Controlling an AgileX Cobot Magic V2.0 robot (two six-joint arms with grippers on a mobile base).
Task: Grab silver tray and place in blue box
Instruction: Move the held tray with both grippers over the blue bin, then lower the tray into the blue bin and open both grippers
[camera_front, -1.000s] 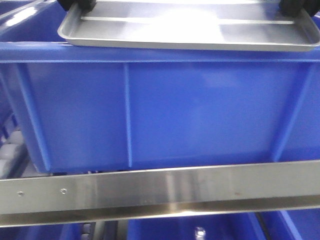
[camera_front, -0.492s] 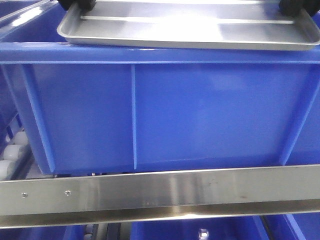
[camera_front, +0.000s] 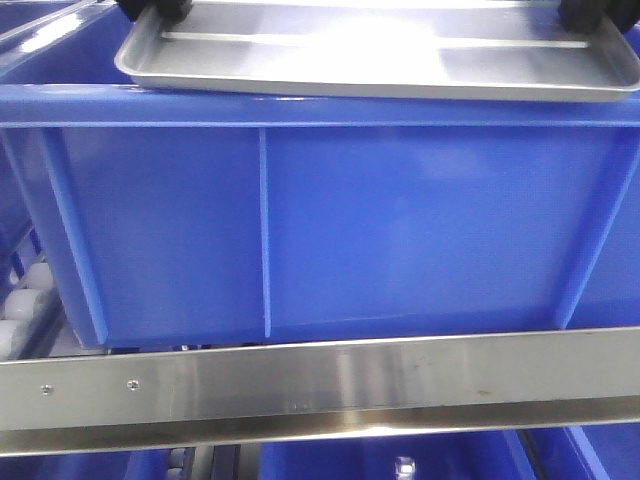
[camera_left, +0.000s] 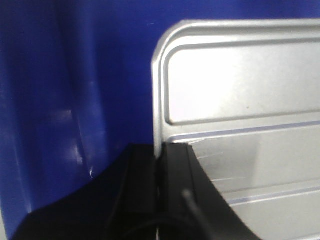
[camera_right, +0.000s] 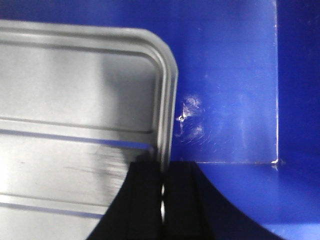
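Note:
The silver tray (camera_front: 380, 60), shallow with two long ridges, hangs level just above the rim of the blue box (camera_front: 330, 230). My left gripper (camera_front: 152, 8) is shut on the tray's left rim and my right gripper (camera_front: 590, 12) on its right rim. In the left wrist view the black fingers (camera_left: 175, 175) pinch the tray's (camera_left: 240, 125) left edge, with blue box wall (camera_left: 75, 100) beside it. The right wrist view has my right gripper (camera_right: 162, 187) clamped on the rim of the tray (camera_right: 75, 110), over the blue box floor (camera_right: 225, 90).
A steel rail (camera_front: 320, 385) crosses in front of the blue box. White rollers (camera_front: 20, 300) show at the lower left. More blue plastic (camera_front: 380, 460) lies under the rail and another blue crate (camera_front: 50, 40) at the back left.
The view has hardly shifted: the box's side and the rail sit about where they did a second ago. The tray stays held in both grippers.

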